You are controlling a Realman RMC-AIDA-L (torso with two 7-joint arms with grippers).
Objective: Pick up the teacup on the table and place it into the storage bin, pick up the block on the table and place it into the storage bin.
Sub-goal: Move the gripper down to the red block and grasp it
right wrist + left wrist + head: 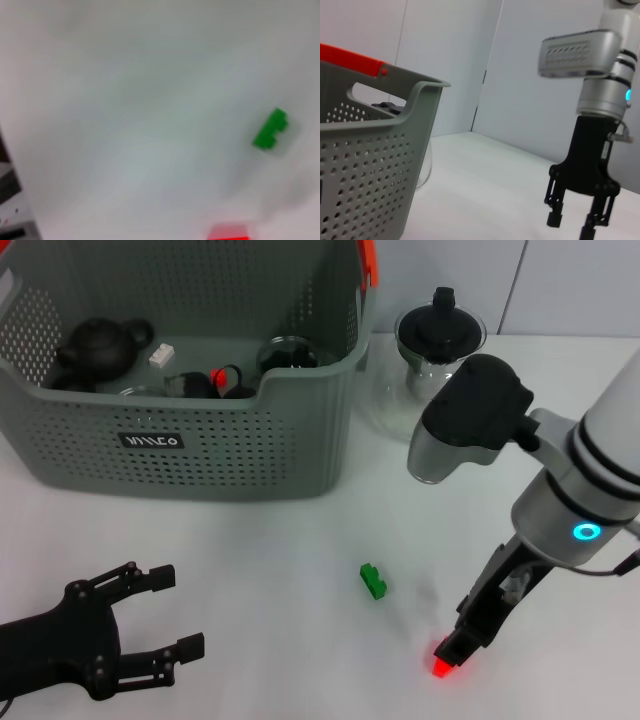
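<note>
right gripper (462, 635) open, empty | green block (374, 581) just to its left, nearer than open left gripper (165, 612)

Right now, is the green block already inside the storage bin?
No, the green block lies on the white table, in front of the storage bin.

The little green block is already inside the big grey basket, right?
No. In the head view the green block lies on the white table, in front of the grey basket, not inside it. The right end effector is low over the table beside the block.
</note>
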